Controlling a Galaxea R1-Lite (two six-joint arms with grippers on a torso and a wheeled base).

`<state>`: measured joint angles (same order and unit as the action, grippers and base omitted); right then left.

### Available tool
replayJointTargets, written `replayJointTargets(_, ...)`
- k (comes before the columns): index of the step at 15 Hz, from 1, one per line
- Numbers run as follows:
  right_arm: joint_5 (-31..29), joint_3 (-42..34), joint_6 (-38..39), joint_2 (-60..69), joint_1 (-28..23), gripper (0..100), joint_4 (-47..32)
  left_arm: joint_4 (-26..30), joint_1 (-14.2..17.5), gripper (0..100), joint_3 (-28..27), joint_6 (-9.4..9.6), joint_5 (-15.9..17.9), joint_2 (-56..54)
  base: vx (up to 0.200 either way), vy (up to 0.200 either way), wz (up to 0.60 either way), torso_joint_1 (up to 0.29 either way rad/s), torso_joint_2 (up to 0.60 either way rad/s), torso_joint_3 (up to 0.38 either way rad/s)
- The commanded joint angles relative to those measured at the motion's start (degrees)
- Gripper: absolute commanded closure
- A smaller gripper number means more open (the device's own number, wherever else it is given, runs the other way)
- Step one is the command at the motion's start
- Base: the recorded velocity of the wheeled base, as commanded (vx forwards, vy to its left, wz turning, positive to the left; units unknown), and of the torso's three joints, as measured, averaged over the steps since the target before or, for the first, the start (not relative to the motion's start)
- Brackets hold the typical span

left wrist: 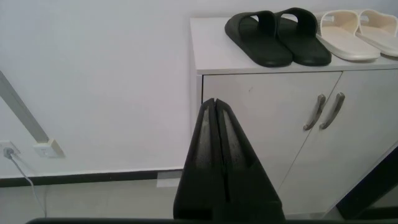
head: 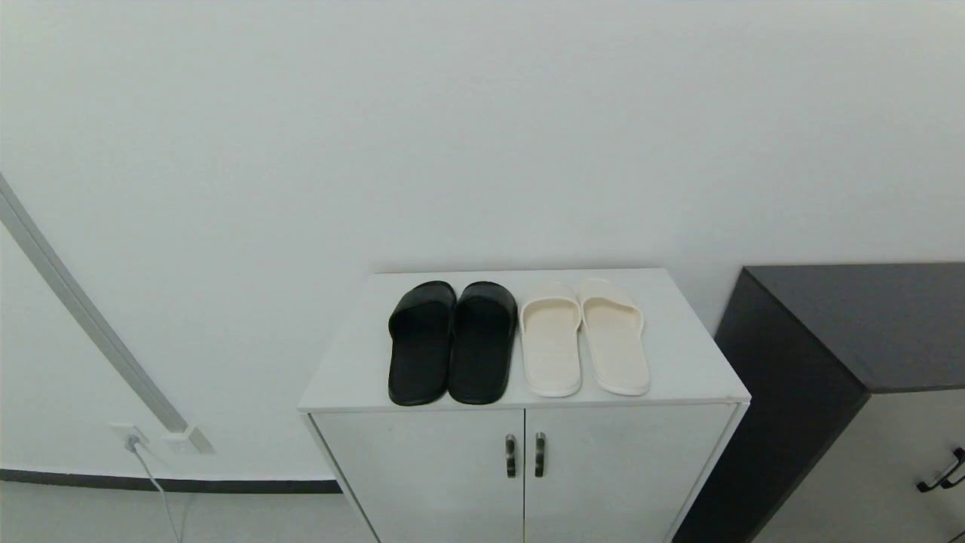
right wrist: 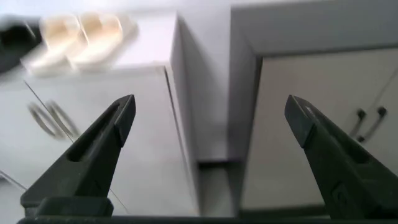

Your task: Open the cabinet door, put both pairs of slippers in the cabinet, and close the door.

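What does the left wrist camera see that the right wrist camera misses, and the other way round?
Left wrist view alone: a wall socket with a plugged-in cable, and the shut left claw. Right wrist view alone: the open right claw and the neighbouring cabinet's handles. Both: the white cabinet, its door handles on closed doors, and the cream slippers on top.

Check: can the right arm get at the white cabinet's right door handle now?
Probably yes. The right tool is open, and nothing shows between it and the right door handle on the white cabinet. Black slippers and cream slippers lie on top, clear.
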<state>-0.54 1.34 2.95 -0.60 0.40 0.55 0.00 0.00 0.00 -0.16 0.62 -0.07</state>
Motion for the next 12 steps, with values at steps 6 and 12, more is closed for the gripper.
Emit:
replayJointTargets(6,7.48,10.7,0.39,-29.46,3.03,0,-0.02,0.0,0.0,100,0.0,-0.02,-0.09,0.07,0.0,0.0,0.0,0.0,0.0,0.0)
replayJointTargets(12,-3.77,17.03,5.66,-58.11,23.68,0,20.19,0.0,0.0,100,0.0,-0.02,-0.01,0.07,0.0,0.0,0.0,0.0,0.0,0.0)
